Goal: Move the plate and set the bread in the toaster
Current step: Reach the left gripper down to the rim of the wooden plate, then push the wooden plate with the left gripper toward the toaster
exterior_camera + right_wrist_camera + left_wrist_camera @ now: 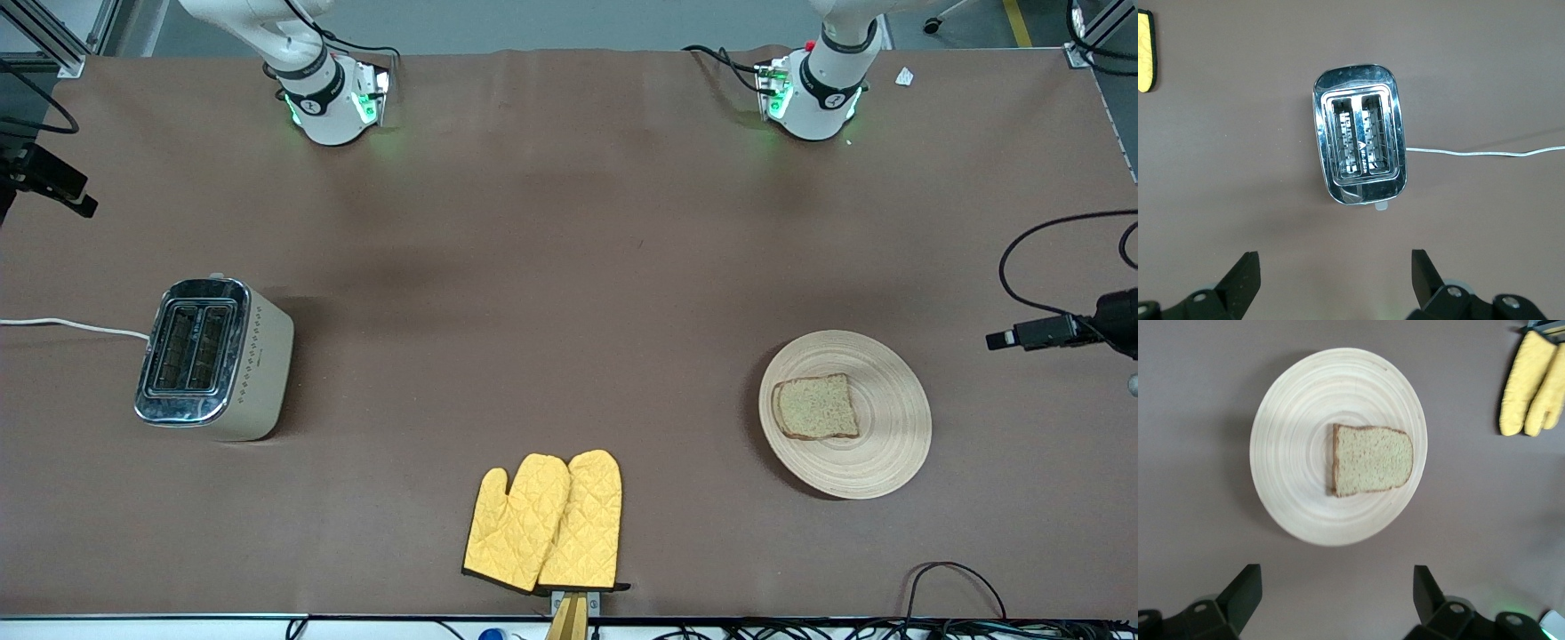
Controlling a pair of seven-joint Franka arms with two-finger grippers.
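Note:
The pale wooden plate (893,436) lies toward the left arm's end of the table, with the bread slice (816,407) flat on it. The cream and chrome toaster (213,358) stands toward the right arm's end, both slots empty. Both hands show at the edges of the front view. In the left wrist view, my left gripper (1336,580) is open and empty, high over the table beside the plate (1291,453) and bread (1371,459). In the right wrist view, my right gripper (1335,263) is open and empty, high over the table beside the toaster (1360,143).
A pair of yellow oven mitts (544,520) lies near the table's front edge, midway between plate and toaster. The toaster's white cord (71,326) runs off the right arm's end. My grippers reach in at the table's ends.

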